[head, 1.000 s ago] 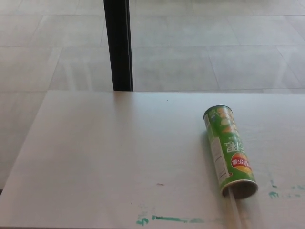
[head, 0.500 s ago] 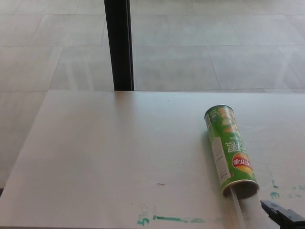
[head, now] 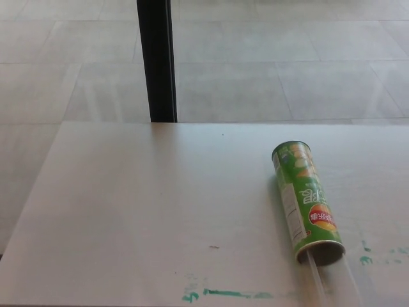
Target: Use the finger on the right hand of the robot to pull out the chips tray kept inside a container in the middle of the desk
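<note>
Half a second earlier a black fingertip of the right hand had poked into the head view at the lower right corner, at about 5 o'clock from the mouth of the can. In this moment that fingertip was gone and no part of either hand showed, so whether the fingers were open, closed or gripping anything could not be told. The whole picture had also slid slightly, a shift of the camera and not of the things on the surface. With no fingers in sight, nothing could be said of where the can lay relative to them.

The green chips can [head: 307,203] lay on its side on the pale surface [head: 140,204], toward the right part of it, at roughly 4 o'clock from the middle of the view. Its closed end pointed to about 12 o'clock, its open mouth [head: 321,252] to about 6 o'clock, toward the near edge. A clear plastic tray [head: 332,278] stuck a little way out of the mouth and ran on toward 6 o'clock, faint and hard to trace against the surface.

Green marker smears [head: 233,294] lay along the near edge at about 7 o'clock from the mouth, and smaller green marks [head: 366,259] sat just to its 3 o'clock side. Beyond the far edge a black post [head: 157,61] rose from the tiled floor [head: 287,70] at about 11 o'clock from the can.
</note>
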Available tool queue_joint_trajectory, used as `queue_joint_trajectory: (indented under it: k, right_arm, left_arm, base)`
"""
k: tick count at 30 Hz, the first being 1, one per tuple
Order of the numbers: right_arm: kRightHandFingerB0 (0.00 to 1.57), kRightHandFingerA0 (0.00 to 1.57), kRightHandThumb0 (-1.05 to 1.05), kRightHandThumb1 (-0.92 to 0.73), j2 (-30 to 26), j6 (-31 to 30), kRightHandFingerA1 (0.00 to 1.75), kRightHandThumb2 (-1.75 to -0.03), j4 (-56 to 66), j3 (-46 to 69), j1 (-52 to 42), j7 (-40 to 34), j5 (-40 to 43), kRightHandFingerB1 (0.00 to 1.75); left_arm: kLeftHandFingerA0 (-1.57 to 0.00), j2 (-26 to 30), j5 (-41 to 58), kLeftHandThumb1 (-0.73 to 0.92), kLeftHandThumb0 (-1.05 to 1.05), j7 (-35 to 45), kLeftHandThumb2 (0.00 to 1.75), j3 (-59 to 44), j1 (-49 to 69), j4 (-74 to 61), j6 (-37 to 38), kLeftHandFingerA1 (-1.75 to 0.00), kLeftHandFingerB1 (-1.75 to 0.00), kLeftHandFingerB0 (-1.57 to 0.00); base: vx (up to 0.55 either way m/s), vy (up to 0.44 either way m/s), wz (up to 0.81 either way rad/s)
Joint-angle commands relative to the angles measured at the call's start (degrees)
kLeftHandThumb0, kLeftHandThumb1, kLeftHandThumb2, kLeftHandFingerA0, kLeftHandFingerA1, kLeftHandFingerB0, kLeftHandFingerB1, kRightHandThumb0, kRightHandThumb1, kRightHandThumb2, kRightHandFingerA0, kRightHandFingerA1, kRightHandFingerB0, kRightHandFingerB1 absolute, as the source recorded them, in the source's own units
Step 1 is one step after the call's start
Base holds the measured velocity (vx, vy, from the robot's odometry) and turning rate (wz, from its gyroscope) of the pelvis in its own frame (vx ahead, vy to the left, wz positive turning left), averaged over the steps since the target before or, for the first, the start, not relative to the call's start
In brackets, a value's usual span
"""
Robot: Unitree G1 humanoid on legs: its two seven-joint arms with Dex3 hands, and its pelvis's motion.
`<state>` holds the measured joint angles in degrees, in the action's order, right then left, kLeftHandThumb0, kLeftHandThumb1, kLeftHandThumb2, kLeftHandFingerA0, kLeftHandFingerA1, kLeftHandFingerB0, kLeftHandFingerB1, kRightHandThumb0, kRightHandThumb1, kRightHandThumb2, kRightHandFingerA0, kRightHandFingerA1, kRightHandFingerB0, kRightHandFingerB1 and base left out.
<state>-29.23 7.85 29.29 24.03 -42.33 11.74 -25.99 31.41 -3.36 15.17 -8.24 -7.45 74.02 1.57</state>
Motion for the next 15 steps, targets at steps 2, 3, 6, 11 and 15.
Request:
queue_joint_trajectory:
  k: [2,3,6,11,15]
  right_arm:
    - [0.00,0.81,-0.04,-0.46,3.18,4.02,1.08,-0.68,-16.50,11.09,-2.02,-4.19,9.33,0.04]
    - [0.00,0.73,-0.02,-0.57,3.21,4.12,1.11,-0.56,-18.35,11.66,-1.84,-4.20,9.72,0.16]
    - [0.00,0.74,-0.06,-0.56,3.78,3.57,0.95,-0.56,-27.39,13.10,0.79,-5.60,11.15,0.17]
    - [0.00,0.70,-0.08,-0.58,7.38,-1.73,1.14,-0.58,-36.55,15.36,7.15,-6.69,16.51,0.18]
    - [0.09,0.85,-0.23,-0.61,8.71,-6.09,0.85,-0.62,-47.89,16.79,16.20,-9.82,18.53,0.23]
  left_arm:
    - [-0.57,0.68,0.55,0.74,-0.48,0.48,0.62,-0.44,1.26,-0.01,-0.06,-0.61,-0.54,-0.57]
    - [-0.57,0.69,0.73,0.74,-0.48,0.57,0.62,-0.59,1.28,-0.06,-0.19,-0.62,-0.55,-0.57]
    - [-0.58,0.86,0.10,0.75,-0.49,0.49,0.62,0.06,1.53,-0.51,0.24,-0.65,-0.56,-0.55]
    - [-0.60,0.86,-0.23,0.75,-0.47,0.07,0.62,0.30,0.66,0.01,-0.73,-0.65,-0.56,-0.57]
    - [-0.58,0.49,0.36,0.74,-0.48,0.35,0.62,-0.25,0.77,0.10,-0.10,-0.67,-0.57,-0.56]
  base:
    - [0.00,0.000,0.00]
    - [0.00,0.000,0.00]
    - [0.00,0.000,0.00]
    - [0.00,0.000,0.00]
    - [0.00,0.000,0.00]
